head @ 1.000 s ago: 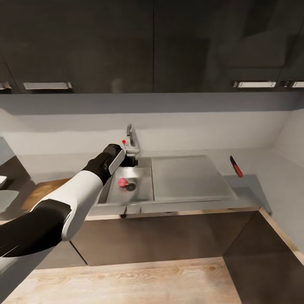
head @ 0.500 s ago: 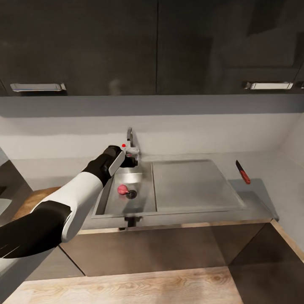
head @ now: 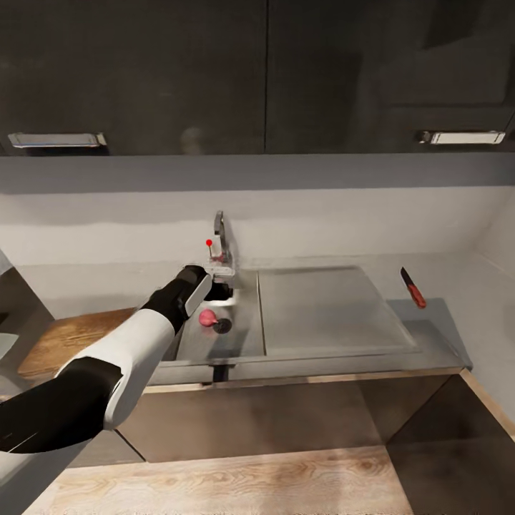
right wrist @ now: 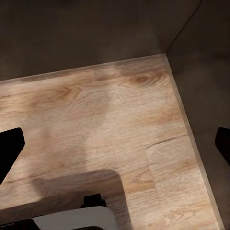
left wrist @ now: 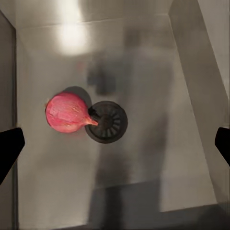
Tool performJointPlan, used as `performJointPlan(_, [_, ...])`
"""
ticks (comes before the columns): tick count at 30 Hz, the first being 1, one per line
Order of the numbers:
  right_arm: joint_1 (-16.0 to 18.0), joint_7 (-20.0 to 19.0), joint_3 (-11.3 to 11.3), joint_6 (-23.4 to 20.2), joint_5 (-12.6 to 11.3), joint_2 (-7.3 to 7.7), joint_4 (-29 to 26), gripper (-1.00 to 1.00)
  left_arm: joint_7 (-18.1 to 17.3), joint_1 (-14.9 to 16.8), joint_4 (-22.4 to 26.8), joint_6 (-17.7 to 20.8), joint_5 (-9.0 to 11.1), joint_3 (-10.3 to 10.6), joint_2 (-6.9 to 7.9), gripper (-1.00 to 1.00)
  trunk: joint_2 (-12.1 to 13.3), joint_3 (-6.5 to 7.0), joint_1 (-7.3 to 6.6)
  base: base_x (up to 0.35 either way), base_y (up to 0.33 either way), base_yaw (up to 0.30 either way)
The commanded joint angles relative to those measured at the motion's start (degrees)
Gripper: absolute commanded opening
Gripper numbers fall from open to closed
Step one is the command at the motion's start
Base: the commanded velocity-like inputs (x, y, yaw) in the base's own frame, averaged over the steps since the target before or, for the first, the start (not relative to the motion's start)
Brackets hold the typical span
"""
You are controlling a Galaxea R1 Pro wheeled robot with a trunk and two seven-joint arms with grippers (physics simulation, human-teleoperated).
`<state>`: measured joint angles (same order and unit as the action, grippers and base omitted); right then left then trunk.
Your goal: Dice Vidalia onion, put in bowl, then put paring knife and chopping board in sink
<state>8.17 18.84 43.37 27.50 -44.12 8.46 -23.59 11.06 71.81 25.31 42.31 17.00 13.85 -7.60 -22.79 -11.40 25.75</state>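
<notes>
The pinkish-red Vidalia onion (head: 207, 317) (left wrist: 67, 112) lies on the floor of the sink (head: 214, 345), touching the round drain (left wrist: 108, 121). My left gripper (head: 217, 289) (left wrist: 115, 146) hangs open over the basin, just under the faucet (head: 220, 234). The onion sits below it, toward one fingertip (left wrist: 9, 149), and nothing is between the fingers. The paring knife (head: 413, 287), red-handled, rests on the countertop (head: 443, 325) to the right of the drainboard (head: 322, 311). The chopping board (head: 71, 340) lies left of the sink, partly behind my left arm. My right gripper (right wrist: 115, 148) is open above the wooden floor (right wrist: 96, 110).
Dark wall cabinets (head: 257, 79) hang above the counter, with a pale backsplash behind the faucet and its red knob (head: 209, 242). Dark base cabinets stand below the worktop and along the right side. A pale object (head: 3, 347) is cut off at the far left edge.
The head camera has shifted, so the whole view moved. My left gripper has come down a little from beside the faucet toward the basin. The onion and knife have stayed put.
</notes>
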Motion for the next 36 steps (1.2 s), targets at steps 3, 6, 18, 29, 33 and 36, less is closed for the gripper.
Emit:
performJointPlan(3, [0.04,0.41,0.49,0.18,-0.35,0.07,-0.11,1.00,0.46,-0.95,0.01,-0.42,0.59,0.39,0.18,1.00,-0.13,-0.38,0.03,0.000,0.000,0.000])
performJointPlan(6, [0.04,0.41,0.49,0.17,-0.35,0.06,-0.14,1.00,0.46,-1.38,-0.06,-0.80,0.58,0.39,0.69,1.00,-0.13,-0.65,0.03,0.000,0.000,0.000])
performJointPlan(18, [0.02,0.42,0.41,0.13,-0.35,0.07,-0.14,1.00,0.52,-2.16,-1.58,-0.91,0.58,0.39,1.00,1.00,-0.13,-1.71,0.03,0.032,0.000,0.000])
performJointPlan(29, [0.03,0.41,0.44,0.15,-0.35,0.07,-0.11,1.00,0.54,-2.20,-1.75,-0.91,0.58,0.39,1.17,1.00,-0.13,-2.71,0.03,0.092,0.000,0.000])
performJointPlan(33, [0.02,0.43,0.41,0.12,-0.35,0.07,-0.10,1.00,0.54,-2.23,-1.75,-0.91,0.58,0.39,1.24,1.00,-0.13,-3.07,0.03,0.130,0.000,0.000])
performJointPlan(36, [0.01,0.43,0.40,0.11,-0.35,0.07,-0.06,1.00,0.54,-2.34,-1.77,-0.91,0.58,0.39,1.26,1.00,-0.13,-3.34,0.03,0.200,0.000,0.000])
